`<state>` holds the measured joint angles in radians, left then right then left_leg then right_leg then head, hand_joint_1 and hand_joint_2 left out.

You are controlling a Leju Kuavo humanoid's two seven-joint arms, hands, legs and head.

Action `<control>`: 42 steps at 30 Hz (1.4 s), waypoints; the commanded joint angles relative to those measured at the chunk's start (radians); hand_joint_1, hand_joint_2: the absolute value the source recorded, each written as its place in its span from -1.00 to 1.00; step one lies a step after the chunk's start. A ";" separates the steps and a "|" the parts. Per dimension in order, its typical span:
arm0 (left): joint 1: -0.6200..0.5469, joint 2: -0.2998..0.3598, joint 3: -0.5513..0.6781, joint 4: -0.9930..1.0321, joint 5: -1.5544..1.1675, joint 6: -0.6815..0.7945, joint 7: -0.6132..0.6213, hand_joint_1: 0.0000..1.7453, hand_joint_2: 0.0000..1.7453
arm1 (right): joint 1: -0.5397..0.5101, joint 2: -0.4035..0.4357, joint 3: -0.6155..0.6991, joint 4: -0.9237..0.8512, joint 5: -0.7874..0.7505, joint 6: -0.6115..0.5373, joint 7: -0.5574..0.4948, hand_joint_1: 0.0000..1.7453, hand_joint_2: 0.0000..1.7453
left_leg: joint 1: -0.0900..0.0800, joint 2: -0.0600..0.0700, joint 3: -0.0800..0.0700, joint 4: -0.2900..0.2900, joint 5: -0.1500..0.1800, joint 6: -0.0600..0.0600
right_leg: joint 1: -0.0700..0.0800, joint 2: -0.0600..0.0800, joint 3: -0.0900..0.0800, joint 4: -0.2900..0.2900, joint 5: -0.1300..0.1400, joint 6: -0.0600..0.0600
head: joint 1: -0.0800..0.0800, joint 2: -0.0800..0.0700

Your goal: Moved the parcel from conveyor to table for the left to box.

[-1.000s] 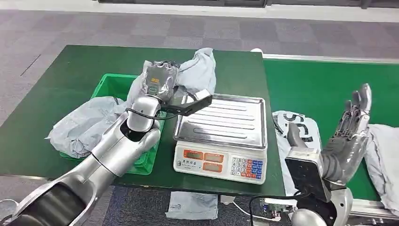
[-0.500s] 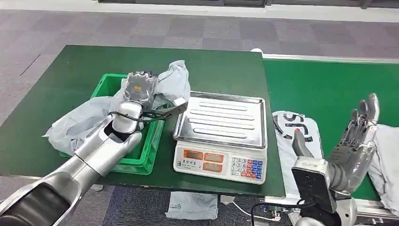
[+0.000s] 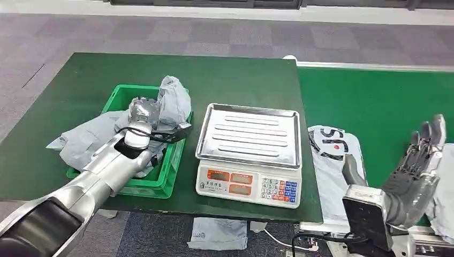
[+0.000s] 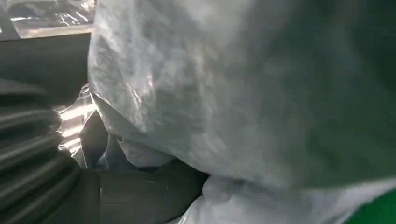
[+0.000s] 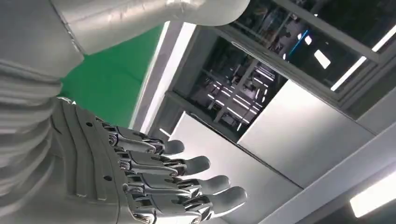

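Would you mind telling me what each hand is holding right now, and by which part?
The left hand grips a grey parcel over the green bin; the exact spot of the hold is hidden. The right hand holds nothing, fingers spread.

Silver arms, blk cables, grey fingers [image 5: 196,164].

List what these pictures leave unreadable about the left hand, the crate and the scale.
- Left hand: head view, fingers buried in the grey parcel; left wrist view blurred by the bag.
- Green crate: floor covered by grey bags and the left arm.
- Scale: displays and keys too small to read.
- Right hand: open, holding nothing.
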<state>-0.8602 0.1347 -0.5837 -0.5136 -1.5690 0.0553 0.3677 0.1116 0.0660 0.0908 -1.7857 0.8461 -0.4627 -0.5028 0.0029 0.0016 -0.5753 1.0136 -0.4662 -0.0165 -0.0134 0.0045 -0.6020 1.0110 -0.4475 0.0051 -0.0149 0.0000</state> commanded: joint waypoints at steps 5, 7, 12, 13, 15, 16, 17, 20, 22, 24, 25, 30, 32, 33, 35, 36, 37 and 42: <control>-0.026 0.016 -0.027 0.120 -0.002 -0.068 0.021 0.02 1.00 | -0.001 -0.017 -0.037 0.015 -0.005 -0.004 -0.005 -1.00 1.00 | 0.001 0.000 0.001 -0.001 0.001 0.000 | 0.001 0.000 0.001 -0.002 0.001 0.000 | 0.000 0.000; -0.018 0.026 -0.004 0.141 -0.002 -0.105 0.014 -0.22 1.00 | -0.012 -0.017 -0.031 0.029 -0.008 -0.006 -0.006 -1.00 1.00 | 0.001 0.001 0.002 -0.002 0.001 0.000 | 0.001 0.001 0.002 -0.003 0.001 -0.001 | 0.000 0.000; 0.023 0.012 0.136 0.143 0.041 0.000 -0.060 -1.00 1.00 | -0.025 -0.014 -0.028 0.038 -0.008 -0.009 0.002 -1.00 1.00 | 0.000 0.005 0.003 -0.003 0.001 0.000 | 0.000 0.004 0.002 -0.003 0.002 -0.001 | 0.000 0.000; 0.030 0.000 0.182 0.127 0.068 0.072 -0.096 -1.00 1.00 | -0.011 -0.013 -0.032 0.023 -0.004 -0.007 0.006 -1.00 1.00 | 0.000 0.003 0.002 -0.002 0.000 0.000 | 0.001 0.003 0.002 -0.001 0.001 0.000 | 0.000 0.000; 0.059 -0.025 0.283 0.016 0.149 0.231 -0.227 -1.00 1.00 | 0.030 -0.009 -0.040 -0.014 0.005 -0.002 0.005 -1.00 1.00 | 0.000 0.003 0.003 -0.002 0.000 -0.001 | 0.001 0.002 0.002 -0.002 0.001 -0.001 | 0.000 0.000; 0.189 -0.096 0.452 -0.303 0.563 0.446 -0.660 -1.00 1.00 | 0.058 -0.005 -0.042 -0.024 0.020 0.009 0.018 -1.00 1.00 | 0.000 0.002 0.003 -0.004 0.001 -0.001 | 0.001 0.001 0.003 -0.003 0.001 -0.001 | 0.000 0.000; 0.221 -0.106 0.454 -0.396 0.590 0.446 -0.681 -1.00 1.00 | 0.059 -0.005 -0.041 -0.023 0.019 0.007 0.015 -1.00 1.00 | 0.001 0.002 0.003 -0.004 0.001 -0.001 | 0.002 0.001 0.002 -0.003 0.001 -0.001 | 0.000 0.000; 0.393 -0.123 0.417 -0.849 0.841 0.295 -0.702 -1.00 1.00 | 0.049 -0.006 -0.041 -0.002 0.008 -0.019 0.012 -1.00 1.00 | -0.001 -0.005 0.000 -0.001 0.002 -0.001 | 0.001 -0.005 0.000 -0.002 0.000 0.000 | -0.001 0.000; 0.463 -0.136 0.376 -0.949 0.855 0.298 -0.707 -1.00 1.00 | 0.051 -0.003 -0.048 -0.003 0.005 -0.024 0.013 -1.00 1.00 | 0.000 -0.007 -0.001 -0.001 0.001 -0.001 | 0.002 -0.007 0.001 -0.002 -0.002 0.000 | 0.000 0.000; 0.521 -0.146 0.355 -1.003 0.899 0.281 -0.707 -1.00 1.00 | 0.058 0.000 -0.052 -0.012 0.008 -0.022 0.015 -1.00 1.00 | 0.000 -0.002 0.001 -0.002 -0.001 0.000 | 0.000 -0.001 0.002 -0.002 -0.001 0.000 | 0.000 0.000; 0.549 -0.147 0.344 -1.019 0.891 0.287 -0.707 -1.00 1.00 | 0.062 0.002 -0.055 -0.018 0.012 -0.021 0.017 -1.00 1.00 | -0.001 0.003 0.004 -0.004 -0.002 0.000 | -0.001 0.004 0.004 -0.004 -0.001 0.000 | 0.000 0.000; 0.606 -0.151 0.338 -1.075 0.914 0.285 -0.726 -1.00 1.00 | 0.050 -0.006 -0.059 -0.014 0.008 -0.010 0.020 -1.00 1.00 | -0.001 0.004 0.003 -0.003 -0.005 0.001 | -0.001 0.003 0.002 -0.003 -0.002 0.000 | 0.000 0.000; 0.622 -0.151 0.342 -1.099 0.922 0.282 -0.738 -1.00 1.00 | 0.046 -0.005 -0.061 -0.009 0.002 -0.008 0.017 -1.00 1.00 | 0.000 0.004 0.002 -0.002 -0.006 0.002 | 0.000 0.003 0.002 -0.003 -0.003 0.001 | 0.000 0.000; 0.630 -0.151 0.341 -1.107 0.923 0.276 -0.739 -1.00 1.00 | 0.046 -0.004 -0.061 -0.008 0.002 -0.009 0.015 -1.00 1.00 | 0.000 0.004 0.002 -0.003 -0.005 0.002 | 0.000 0.002 0.002 -0.004 -0.002 0.001 | 0.000 0.000; 0.632 -0.156 0.343 -1.102 0.914 0.262 -0.732 -1.00 1.00 | 0.046 -0.004 -0.061 -0.007 0.002 -0.007 0.013 -1.00 1.00 | 0.000 0.005 0.003 -0.003 -0.005 0.001 | 0.000 0.003 0.002 -0.003 -0.003 0.001 | 0.000 0.000; 0.631 -0.157 0.342 -1.096 0.911 0.256 -0.730 -1.00 1.00 | 0.045 -0.004 -0.061 -0.007 0.002 -0.006 0.013 -1.00 1.00 | 0.000 0.004 0.002 -0.002 -0.005 0.001 | 0.000 0.003 0.002 -0.003 -0.003 0.001 | 0.000 0.000; 0.630 -0.159 0.341 -1.088 0.909 0.254 -0.730 -1.00 1.00 | 0.045 -0.004 -0.062 -0.007 0.002 -0.006 0.013 -1.00 1.00 | 0.000 0.004 0.003 -0.003 -0.005 0.001 | 0.000 0.002 0.003 -0.004 -0.002 0.001 | 0.000 0.000; 0.637 -0.163 0.327 -1.035 0.889 0.201 -0.727 -1.00 1.00 | 0.050 -0.006 -0.064 -0.009 -0.002 -0.002 0.010 -1.00 1.00 | 0.000 0.003 0.004 -0.004 -0.004 0.002 | 0.000 0.001 0.005 -0.005 -0.002 0.001 | 0.000 0.000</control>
<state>-0.2410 -0.0038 -0.2899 -1.5961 -0.6576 0.3102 -0.3647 0.1751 0.0629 0.0756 -1.8139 0.8465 -0.4730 -0.4902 0.0027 0.0048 -0.5748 1.0131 -0.4712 -0.0155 -0.0140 0.0063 -0.6014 1.0104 -0.4507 0.0060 -0.0149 0.0000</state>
